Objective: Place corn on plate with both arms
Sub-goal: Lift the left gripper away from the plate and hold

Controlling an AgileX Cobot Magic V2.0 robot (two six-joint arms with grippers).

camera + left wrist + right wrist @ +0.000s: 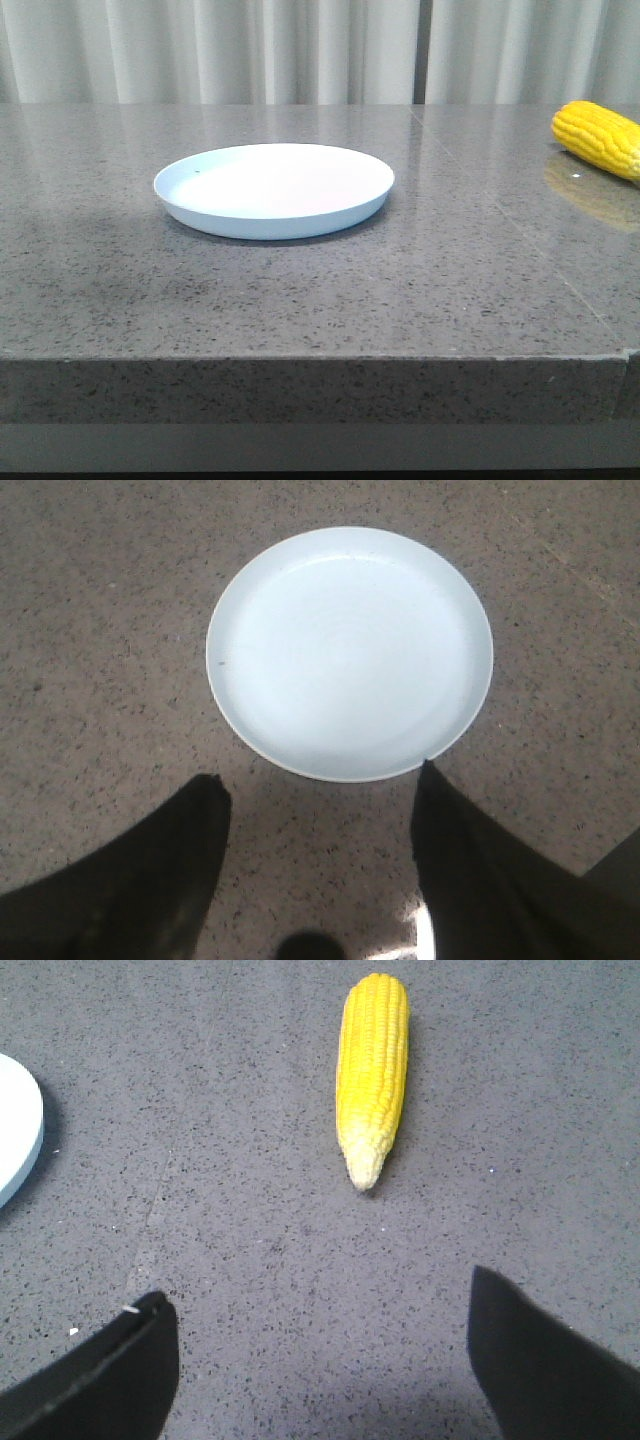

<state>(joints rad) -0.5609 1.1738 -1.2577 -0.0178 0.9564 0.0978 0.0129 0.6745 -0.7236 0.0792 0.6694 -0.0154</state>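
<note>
On the grey speckled table (300, 300), plate (273, 188) empty near the middle, corn (600, 137) lying flat well off to its right at the frame edge, left gripper (320, 865) part open above the plate, right gripper (320, 1355) spread wide, holding nothing, short of the cob's pale tip.

L gripper (320, 810) hangs above table, jaws part open, nothing btwn them. R gripper (320, 1330): jaws spread, nothing held.
</note>
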